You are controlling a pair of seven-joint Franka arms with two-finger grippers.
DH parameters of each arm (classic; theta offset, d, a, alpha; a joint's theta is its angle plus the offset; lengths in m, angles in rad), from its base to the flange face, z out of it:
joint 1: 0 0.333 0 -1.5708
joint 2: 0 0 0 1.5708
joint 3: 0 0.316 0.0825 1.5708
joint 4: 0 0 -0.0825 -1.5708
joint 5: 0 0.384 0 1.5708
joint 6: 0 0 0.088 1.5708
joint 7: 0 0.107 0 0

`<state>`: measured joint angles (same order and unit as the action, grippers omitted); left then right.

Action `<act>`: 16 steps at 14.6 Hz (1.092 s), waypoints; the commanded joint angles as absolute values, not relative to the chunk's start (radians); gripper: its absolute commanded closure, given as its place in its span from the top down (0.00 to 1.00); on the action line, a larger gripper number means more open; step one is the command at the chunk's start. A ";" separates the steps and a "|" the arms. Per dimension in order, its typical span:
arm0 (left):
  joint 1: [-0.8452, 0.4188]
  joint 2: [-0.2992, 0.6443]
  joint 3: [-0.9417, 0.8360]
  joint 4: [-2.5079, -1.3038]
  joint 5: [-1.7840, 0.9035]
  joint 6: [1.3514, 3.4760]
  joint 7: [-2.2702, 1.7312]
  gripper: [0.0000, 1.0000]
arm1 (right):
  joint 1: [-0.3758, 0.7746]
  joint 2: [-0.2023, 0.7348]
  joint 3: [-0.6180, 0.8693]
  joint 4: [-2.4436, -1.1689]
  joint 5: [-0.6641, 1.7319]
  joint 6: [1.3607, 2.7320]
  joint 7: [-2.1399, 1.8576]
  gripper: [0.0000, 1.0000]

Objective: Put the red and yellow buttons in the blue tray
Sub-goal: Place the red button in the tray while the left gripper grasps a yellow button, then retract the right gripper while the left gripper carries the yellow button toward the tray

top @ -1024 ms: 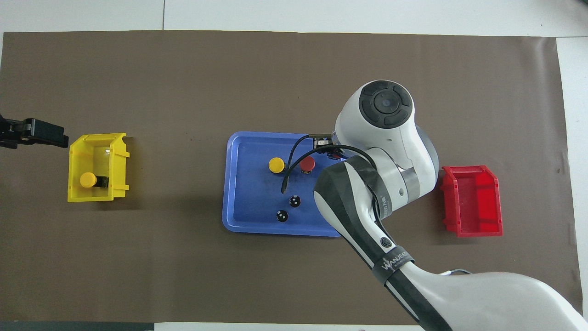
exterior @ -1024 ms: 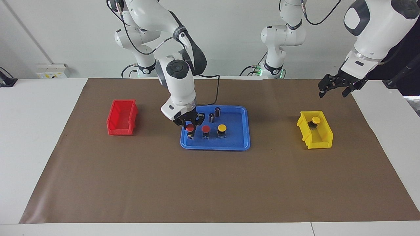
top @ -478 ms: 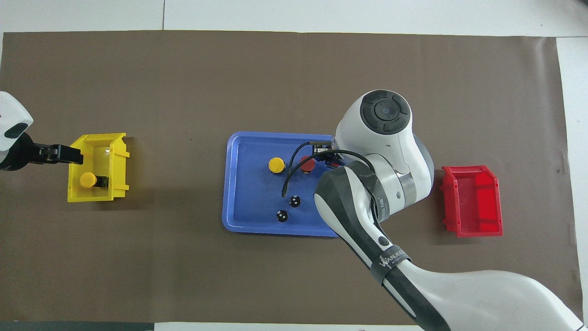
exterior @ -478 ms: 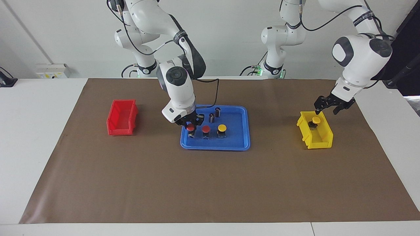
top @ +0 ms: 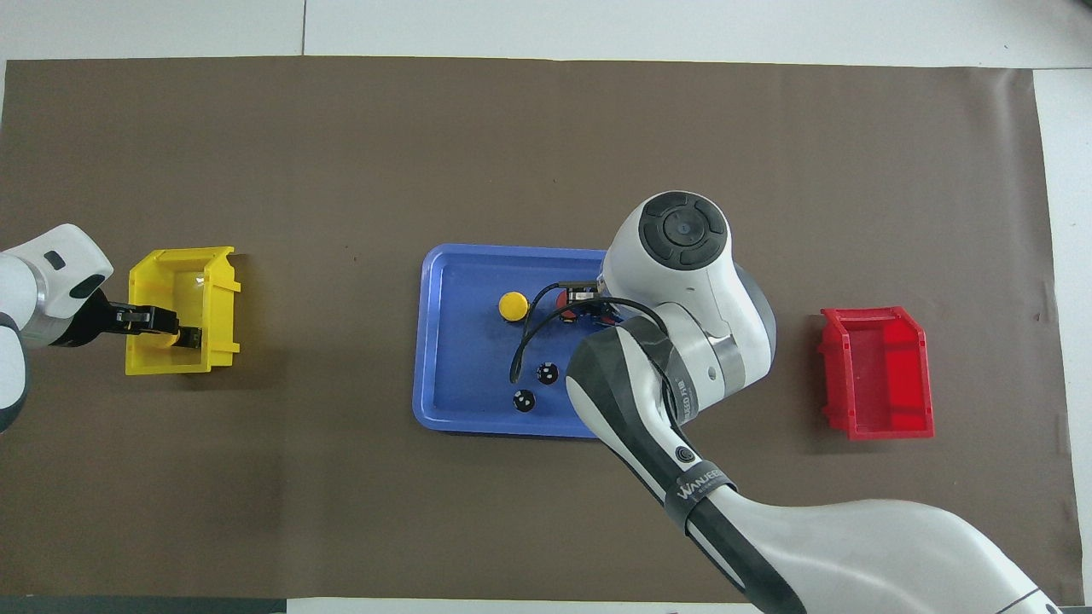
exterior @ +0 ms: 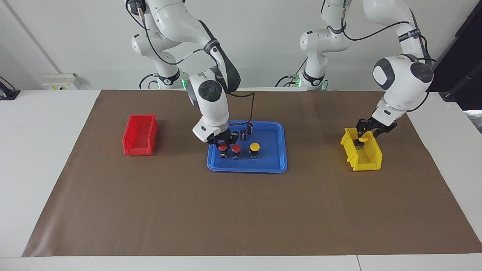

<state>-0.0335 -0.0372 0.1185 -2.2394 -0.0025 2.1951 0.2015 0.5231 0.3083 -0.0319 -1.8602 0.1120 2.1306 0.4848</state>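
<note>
In the blue tray: my right end effector sits parted over a red button
In the yellow bin: my left end effector straddles the yellow button; grip unclear

"WANJEE" in white on the right arm's black sleeve

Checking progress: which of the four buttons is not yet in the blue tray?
The yellow button in the yellow bin, under the left claw; the others stand in the blue tray.
</note>
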 commanded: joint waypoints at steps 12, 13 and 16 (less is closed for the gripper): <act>-0.041 -0.046 0.110 -2.310 0.003 2.269 0.193 0.35 | 0.266 0.104 -0.044 -1.691 0.011 1.751 0.345 1.00; -0.037 -0.043 0.110 -2.300 0.003 2.266 0.202 0.11 | 0.223 0.095 -0.044 -1.659 -0.003 1.711 0.324 1.00; -0.044 -0.020 0.103 -2.177 0.003 2.176 0.193 0.01 | 0.111 0.083 -0.044 -1.554 -0.005 1.590 0.226 1.00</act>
